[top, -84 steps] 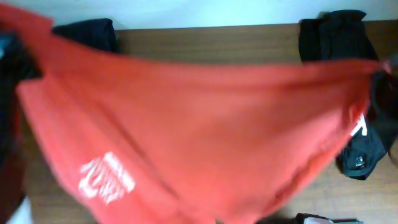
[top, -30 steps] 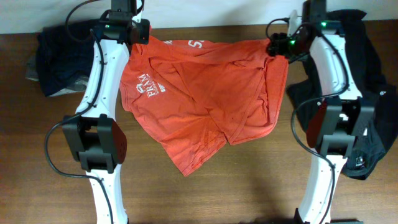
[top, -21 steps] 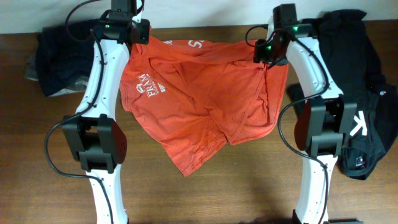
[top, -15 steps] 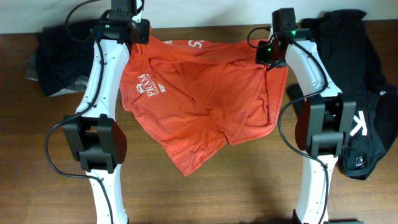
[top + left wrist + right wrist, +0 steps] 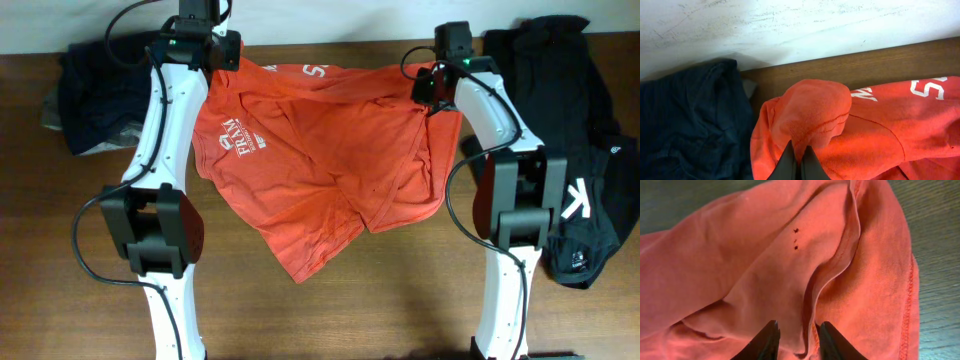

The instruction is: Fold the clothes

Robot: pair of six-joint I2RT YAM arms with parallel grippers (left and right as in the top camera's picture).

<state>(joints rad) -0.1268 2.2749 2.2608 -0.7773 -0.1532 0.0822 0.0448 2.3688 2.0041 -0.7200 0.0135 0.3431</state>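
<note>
The clothes, a red-orange T-shirt (image 5: 320, 170) with white lettering, lie crumpled on the table between my two arms. At its far left corner my left gripper (image 5: 225, 62) is shut on a bunched hump of the fabric; the left wrist view shows the shirt (image 5: 880, 125) pinched between the closed tips of that gripper (image 5: 799, 152). My right gripper (image 5: 428, 92) sits over the far right corner. In the right wrist view this gripper (image 5: 799, 330) stands partly apart, straddling a raised fold of the shirt (image 5: 740, 265) without pressing on it.
A dark navy pile (image 5: 100, 95) lies at the far left, close beside my left gripper (image 5: 685, 120). A black garment with white letters (image 5: 580, 150) lies along the right side. A white wall (image 5: 790, 25) runs behind the table's far edge. Bare wood (image 5: 380, 300) shows in front.
The shirt, held up in the air earlier, now lies on the table. My right gripper has moved left onto the shirt's far right corner and its jaws have widened. The left gripper has moved down.
</note>
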